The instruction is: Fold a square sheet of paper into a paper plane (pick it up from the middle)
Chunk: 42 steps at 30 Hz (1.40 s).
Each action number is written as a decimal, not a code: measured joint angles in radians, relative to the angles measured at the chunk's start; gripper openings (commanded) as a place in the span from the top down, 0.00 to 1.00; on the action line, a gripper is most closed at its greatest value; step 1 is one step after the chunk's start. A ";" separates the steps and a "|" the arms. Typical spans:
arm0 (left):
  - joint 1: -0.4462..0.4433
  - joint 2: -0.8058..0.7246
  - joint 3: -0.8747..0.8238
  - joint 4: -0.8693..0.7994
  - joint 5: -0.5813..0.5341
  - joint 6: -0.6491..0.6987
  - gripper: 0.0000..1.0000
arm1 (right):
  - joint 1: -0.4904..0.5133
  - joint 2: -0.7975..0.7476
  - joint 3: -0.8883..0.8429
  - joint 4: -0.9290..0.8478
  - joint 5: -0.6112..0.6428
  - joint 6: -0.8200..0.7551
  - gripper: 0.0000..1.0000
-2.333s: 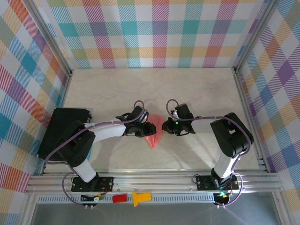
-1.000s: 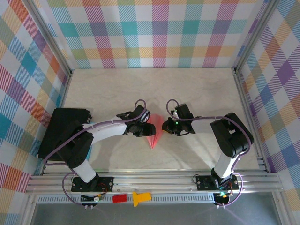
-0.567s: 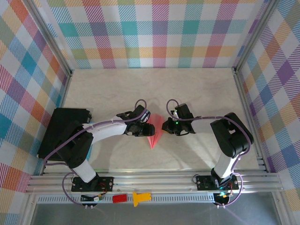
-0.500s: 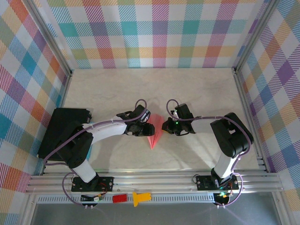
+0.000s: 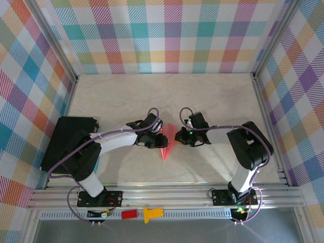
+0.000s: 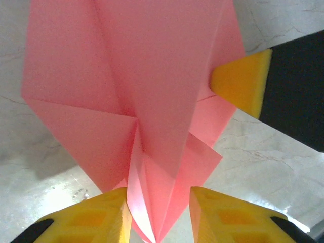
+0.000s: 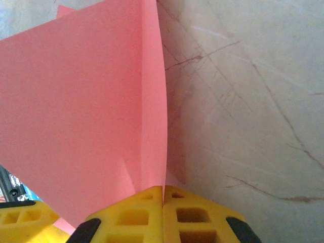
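Note:
The square sheet of paper [image 5: 166, 147], salmon pink, lies folded into a pointed dart shape at the table's middle, its tip toward the near edge. My left gripper [image 5: 157, 140] comes at it from the left. In the left wrist view its yellow fingers [image 6: 101, 215] straddle the raised centre fold of the paper [image 6: 152, 76]. The left finger touches the fold and a gap shows at the right finger, so my left gripper [image 6: 158, 198] is open. My right gripper [image 5: 178, 136] is shut on the paper's right edge; in the right wrist view the closed right gripper [image 7: 163, 191] pinches the paper [image 7: 86, 116].
A black box [image 5: 68, 142] stands at the table's left side under the left arm. A small red block [image 5: 129, 214] and a yellow piece [image 5: 152, 213] rest on the front rail. Checked walls enclose the marble table [image 5: 202, 96] on three sides.
The left gripper's jaws have narrowed around the paper's centre fold. The paper and the right gripper have stayed in place.

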State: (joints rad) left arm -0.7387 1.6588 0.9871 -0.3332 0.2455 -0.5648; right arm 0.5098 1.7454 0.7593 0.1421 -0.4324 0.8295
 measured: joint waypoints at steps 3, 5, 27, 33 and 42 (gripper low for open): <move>-0.003 0.015 0.000 0.008 0.021 -0.004 0.60 | 0.000 0.000 0.000 0.000 0.000 0.000 0.94; -0.008 0.025 0.000 0.014 0.026 -0.005 0.59 | 0.000 0.000 0.000 0.000 0.000 0.000 0.95; -0.085 0.122 0.124 -0.088 -0.079 0.009 0.57 | 0.000 0.001 0.000 0.000 0.000 0.000 0.94; -0.108 0.153 0.151 -0.124 -0.126 0.013 0.61 | 0.000 0.001 0.000 0.000 0.000 0.000 0.95; -0.111 0.166 0.158 -0.163 -0.185 0.013 0.70 | 0.000 0.001 0.000 0.000 0.000 0.001 0.94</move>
State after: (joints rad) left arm -0.8501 1.8244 1.1446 -0.4965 0.0605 -0.5522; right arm 0.5098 1.7462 0.7593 0.1421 -0.4328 0.8307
